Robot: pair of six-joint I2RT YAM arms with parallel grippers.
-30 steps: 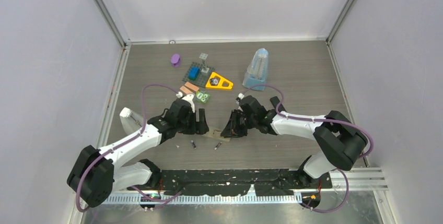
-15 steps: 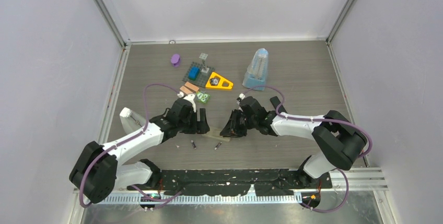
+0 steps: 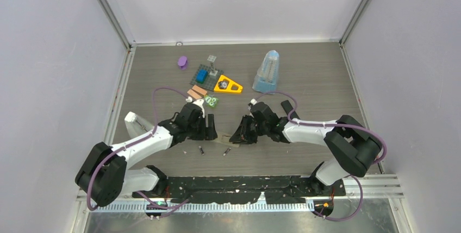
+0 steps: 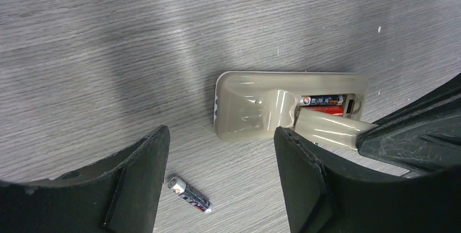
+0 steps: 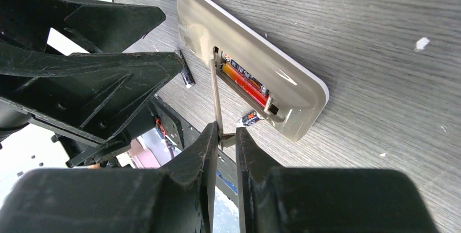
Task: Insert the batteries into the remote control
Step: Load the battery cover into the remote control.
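Two batteries (image 4: 323, 100) lie in the remote control (image 4: 255, 108); my right gripper (image 5: 227, 135) pinches its battery cover (image 5: 216, 97); left gripper (image 4: 220, 140) gapes, empty.

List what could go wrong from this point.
1. The right hand pinches the cover only by its thin edge, so the cover could twist or slip out.
2. The left hand is open over the remote, not gripping it. A push on the cover may slide the remote.
3. The cover stands tilted above the two seated batteries; pressed askew, it might jam. A loose battery nearby could get knocked away.
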